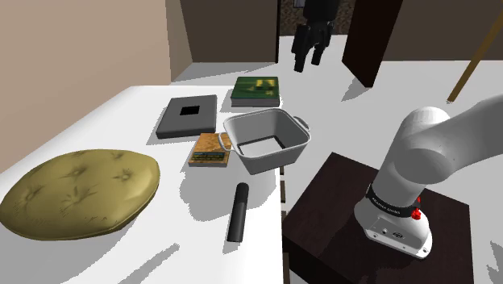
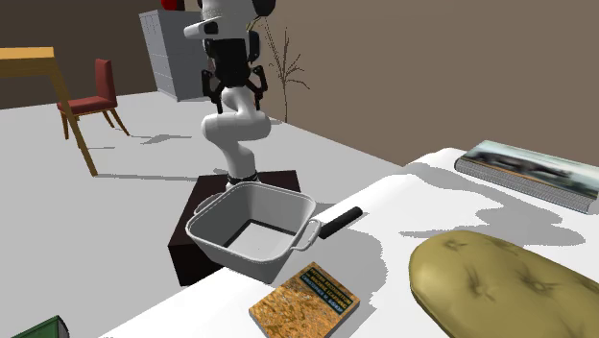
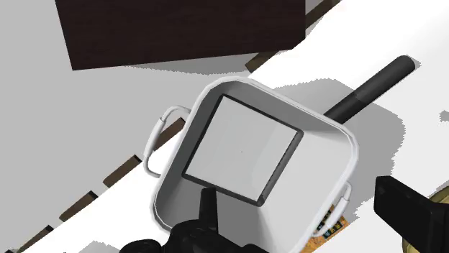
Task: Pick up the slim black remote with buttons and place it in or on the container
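— Where is the slim black remote?
— Flat on the white table, right of the olive cushion and just beside the square grey pot with handles, so the carry looks short.
— And your fingers?
— High above the pot, spread apart and holding nothing, ready to descend.

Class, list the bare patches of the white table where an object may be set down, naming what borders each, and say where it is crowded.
Free: the table between the cushion and the black remote; the strip between the grey book and the table's far edge. Crowded: around the white container, with the orange book and green book close.
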{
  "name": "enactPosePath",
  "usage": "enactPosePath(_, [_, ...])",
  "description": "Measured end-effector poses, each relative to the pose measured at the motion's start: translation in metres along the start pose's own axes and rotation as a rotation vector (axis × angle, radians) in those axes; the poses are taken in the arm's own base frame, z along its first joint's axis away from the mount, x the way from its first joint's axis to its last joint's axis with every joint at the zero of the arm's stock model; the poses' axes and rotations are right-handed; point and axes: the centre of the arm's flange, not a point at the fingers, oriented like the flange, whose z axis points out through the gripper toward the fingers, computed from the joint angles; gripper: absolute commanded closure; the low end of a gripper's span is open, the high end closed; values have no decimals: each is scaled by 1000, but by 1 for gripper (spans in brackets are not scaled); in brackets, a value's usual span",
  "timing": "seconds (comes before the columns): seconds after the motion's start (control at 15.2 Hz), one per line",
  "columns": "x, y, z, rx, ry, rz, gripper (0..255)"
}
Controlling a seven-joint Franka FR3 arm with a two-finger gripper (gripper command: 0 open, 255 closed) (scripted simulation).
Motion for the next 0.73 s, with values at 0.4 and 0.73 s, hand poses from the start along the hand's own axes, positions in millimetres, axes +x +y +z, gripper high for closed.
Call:
enactPosePath(0.4, [-21, -40, 37, -29, 19, 111, 0])
enactPosePath(0.73, [-31, -89, 86, -66, 41, 255, 0])
